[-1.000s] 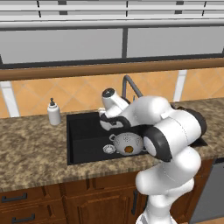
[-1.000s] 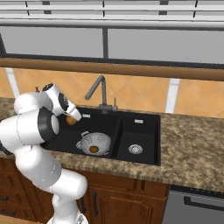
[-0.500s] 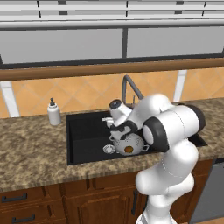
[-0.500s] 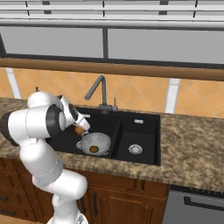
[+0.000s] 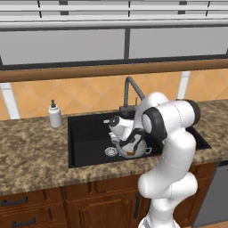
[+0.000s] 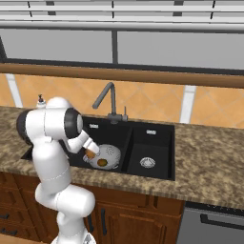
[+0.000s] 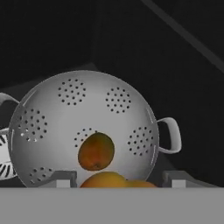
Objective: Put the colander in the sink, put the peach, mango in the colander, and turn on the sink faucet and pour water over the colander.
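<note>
Gripper: the gripper [image 7: 116,179] is hanging low over the colander [image 7: 118,100], with its fingers pressing both sides of a fruit.
Held fruit: it is looking like the peach [image 7: 107,178], but too little is showing to be sure.
Colander: it is sitting in the left bowl of the sink [image 6: 152,143], with what I am taking for the mango [image 7: 96,151] lying inside.
What could go wrong: if the fingers let go off-centre, the peach is going to bump the mango or the rim and roll into the sink.
Room: the sink wall and the sink faucet [image 6: 107,97] are standing close behind, so going straight up is looking safest.
</note>
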